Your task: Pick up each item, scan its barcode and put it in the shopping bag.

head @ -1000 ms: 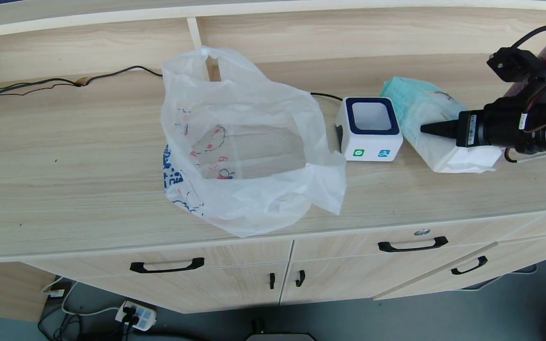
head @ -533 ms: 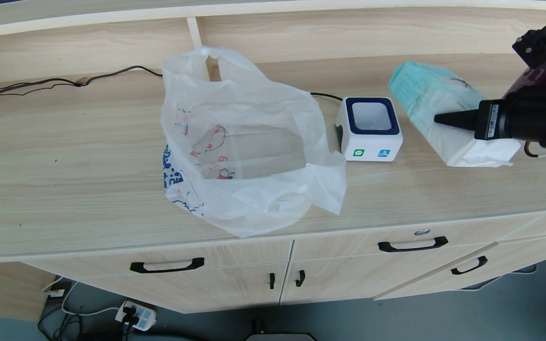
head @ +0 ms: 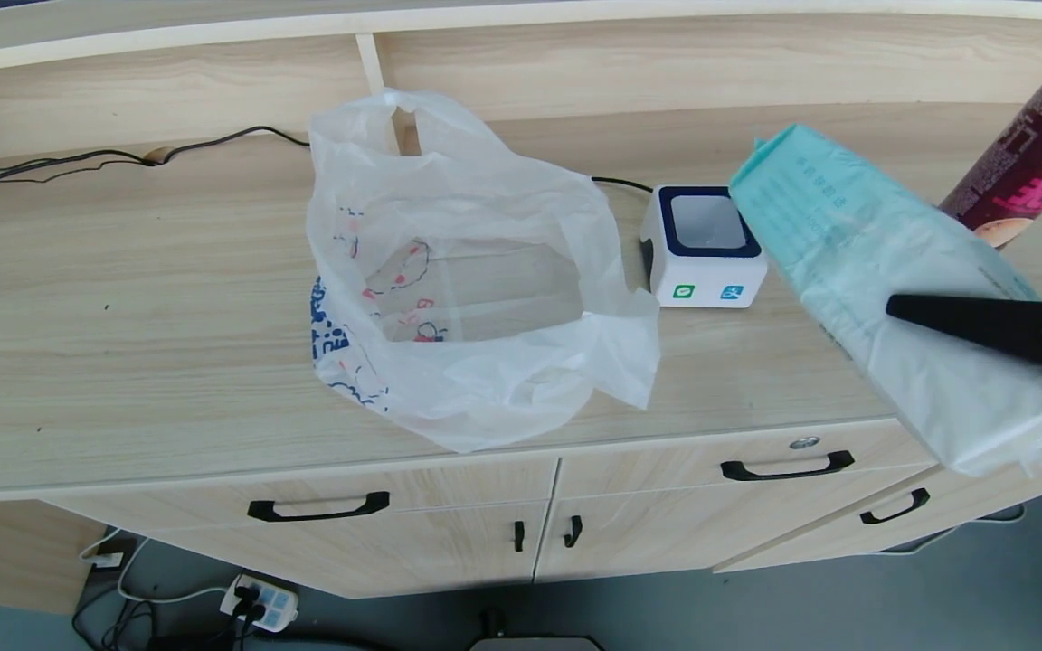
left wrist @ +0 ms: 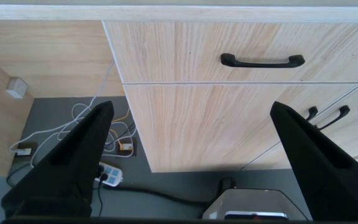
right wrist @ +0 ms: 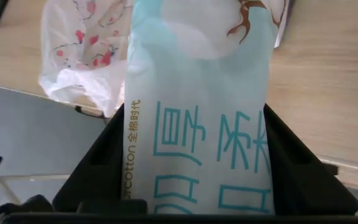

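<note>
Holding: my right gripper [right wrist: 194, 112] is clamped on the tissue pack [head: 847, 262], one black finger pressed against each long side.
Pack look: a soft oblong pack in thin plastic wrap, pale teal at one end fading to cloudy white at the other. Teal characters run along its face, and a small brown squiggle sits near the teal end in the right wrist view.
Pack position: it is raised off the counter [head: 123, 316] and tilted, on the right side of the head view. The teal end points up toward the scanner [head: 706, 244], and its corner overlaps the scanner's right rim in that view. The white end hangs lower, in front of the drawer fronts.
Scanner: a small white cube with a dark blue frame around its window, standing just right of the shopping bag [head: 485, 181].
Shopping bag: thin translucent white plastic with blue and red print, sitting mid-counter with its mouth gaping upward.
Left gripper [left wrist: 191, 106]: fingers spread wide with nothing between them, facing a drawer handle and the floor cables.
Chips can [head: 1027, 154]: a dark red tube with a yellow lid, at the far right behind the pack.
Cable [head: 78, 163]: black, trailing along the back left of the counter.
</note>
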You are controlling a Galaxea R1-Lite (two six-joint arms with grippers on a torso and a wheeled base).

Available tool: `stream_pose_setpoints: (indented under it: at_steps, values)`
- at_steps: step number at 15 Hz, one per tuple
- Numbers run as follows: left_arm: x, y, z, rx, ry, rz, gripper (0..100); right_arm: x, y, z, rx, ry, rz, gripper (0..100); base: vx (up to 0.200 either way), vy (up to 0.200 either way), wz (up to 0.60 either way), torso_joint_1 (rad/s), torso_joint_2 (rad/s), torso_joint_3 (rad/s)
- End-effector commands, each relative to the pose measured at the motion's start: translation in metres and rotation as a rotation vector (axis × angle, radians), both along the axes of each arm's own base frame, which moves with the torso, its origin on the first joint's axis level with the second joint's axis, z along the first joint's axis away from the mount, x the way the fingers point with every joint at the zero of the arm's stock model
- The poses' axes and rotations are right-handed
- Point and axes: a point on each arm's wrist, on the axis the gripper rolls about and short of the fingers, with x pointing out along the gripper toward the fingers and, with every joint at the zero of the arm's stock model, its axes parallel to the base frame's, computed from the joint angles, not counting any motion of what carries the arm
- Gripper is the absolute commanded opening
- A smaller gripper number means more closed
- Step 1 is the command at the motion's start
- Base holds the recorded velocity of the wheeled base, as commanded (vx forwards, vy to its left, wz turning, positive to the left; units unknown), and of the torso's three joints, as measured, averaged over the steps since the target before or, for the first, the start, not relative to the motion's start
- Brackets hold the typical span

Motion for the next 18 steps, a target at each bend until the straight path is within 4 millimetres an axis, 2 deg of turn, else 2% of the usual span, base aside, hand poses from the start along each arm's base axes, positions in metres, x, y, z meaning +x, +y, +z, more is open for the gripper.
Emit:
stream_pose_setpoints:
  at_steps: [1, 4, 8, 11, 15, 18]
  values:
    - [0.000, 0.000, 0.000, 0.000, 0.001, 0.001, 100, -0.029, 0.012, 0.005, 0.184, 0.044, 0.142, 0, 0.000, 0.000, 0.00, 0.000, 0.00, 0.000]
    - [0.000, 0.000, 0.000, 0.000, -0.001, 0.001, 100, -0.017, 0.032, 0.013, 0.471, 0.197, 0.193, 0, 0.000, 0.000, 0.00, 0.000, 0.00, 0.000]
    - [0.000, 0.000, 0.000, 0.000, 0.001, 0.001, 100, -0.015, 0.037, 0.010, 0.747, 0.421, 0.287, 0, 0.000, 0.000, 0.00, 0.000, 0.00, 0.000]
    - [0.000, 0.000, 0.000, 0.000, 0.001, 0.001, 100, -0.018, 0.039, 0.001, 0.835, 0.485, 0.306, 0, 0.000, 0.000, 0.00, 0.000, 0.00, 0.000]
    - [0.000, 0.000, 0.000, 0.000, 0.001, 0.001, 100, -0.031, 0.042, 0.005, 1.032, 0.622, 0.409, 0, 0.000, 0.000, 0.00, 0.000, 0.00, 0.000]
    - [0.000, 0.000, 0.000, 0.000, 0.001, 0.001, 100, -0.034, 0.049, 0.008, 1.077, 0.694, 0.497, 0, 0.000, 0.000, 0.00, 0.000, 0.00, 0.000]
